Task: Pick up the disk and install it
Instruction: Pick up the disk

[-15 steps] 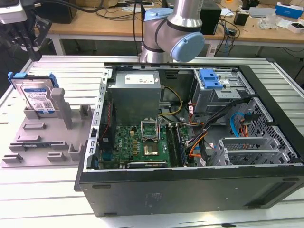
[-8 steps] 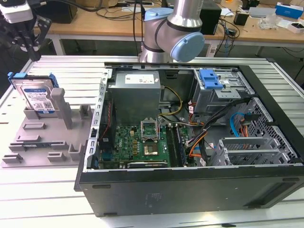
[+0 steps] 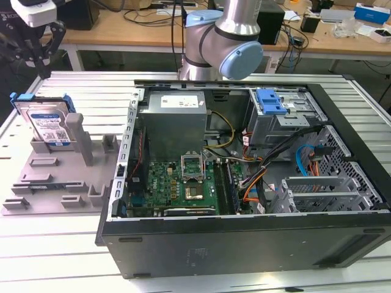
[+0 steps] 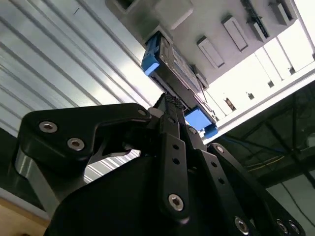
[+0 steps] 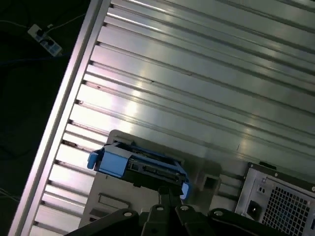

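the fingers [image 4: 171, 128] look pressed together with nothing between them, their tips meeting in a narrow point. in the exterior view the gripper [image 3: 43, 72] hangs in the upper left of the frame, just above the disk [image 3: 50, 125] and apart from it. in the second wrist view the tip lies over the disk's thin edge, but i cannot tell if it touches.

the disk stands on edge in a grey holder [image 3: 55, 177] at the left of the exterior view, label facing the camera and blue carrier framing its top. it sits on the slatted table [image 3: 61, 262], outside the computer case [image 3: 244, 244], so nothing is installed yet.

as i judge it, the step in hand is the approach for the pick. it will go well if the jaws spread wider than the disk's thin edge while above it, then straddle the metal body between the blue ends. the plastic carrier would likely flex or slip. the grasp should be centred and the wrist square to the disk, since a skewed hold could jam it in the holder's slot.

further off, inside the case, sit the grey power-supply box [image 3: 174, 119] and, beyond it, the drive cage with its blue latch [image 3: 270, 101].
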Available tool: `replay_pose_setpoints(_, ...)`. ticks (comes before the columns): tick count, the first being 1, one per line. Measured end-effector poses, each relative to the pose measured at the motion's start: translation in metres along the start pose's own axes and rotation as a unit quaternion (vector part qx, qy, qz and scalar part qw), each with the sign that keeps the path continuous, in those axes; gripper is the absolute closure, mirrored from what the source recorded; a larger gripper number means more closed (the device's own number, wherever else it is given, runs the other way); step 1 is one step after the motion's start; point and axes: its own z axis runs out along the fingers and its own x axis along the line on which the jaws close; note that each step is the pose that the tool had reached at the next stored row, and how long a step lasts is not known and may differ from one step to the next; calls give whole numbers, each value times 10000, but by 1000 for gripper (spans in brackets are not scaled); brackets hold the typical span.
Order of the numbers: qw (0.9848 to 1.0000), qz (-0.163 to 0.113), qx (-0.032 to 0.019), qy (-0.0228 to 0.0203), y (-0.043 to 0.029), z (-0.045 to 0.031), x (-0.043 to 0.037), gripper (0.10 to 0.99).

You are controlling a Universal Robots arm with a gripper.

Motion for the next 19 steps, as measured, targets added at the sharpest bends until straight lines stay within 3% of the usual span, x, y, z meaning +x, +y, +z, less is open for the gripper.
replay_pose_setpoints(3,9993,-378,-3,18,0,1,0,980)
replay_pose_setpoints(6,9976,-696,-6,33,0,2,0,973)
replay_pose_setpoints(9,9953,-967,-8,46,0,3,0,792)
replay_pose_setpoints(11,9929,-1186,-10,56,0,4,0,671)
replay_pose_setpoints(14,9887,-1494,-12,70,0,5,0,612)
replay_pose_setpoints(15,9873,-1588,-13,74,0,6,0,545)
replay_pose_setpoints(19,9791,-2030,-16,94,-1,7,0,545)
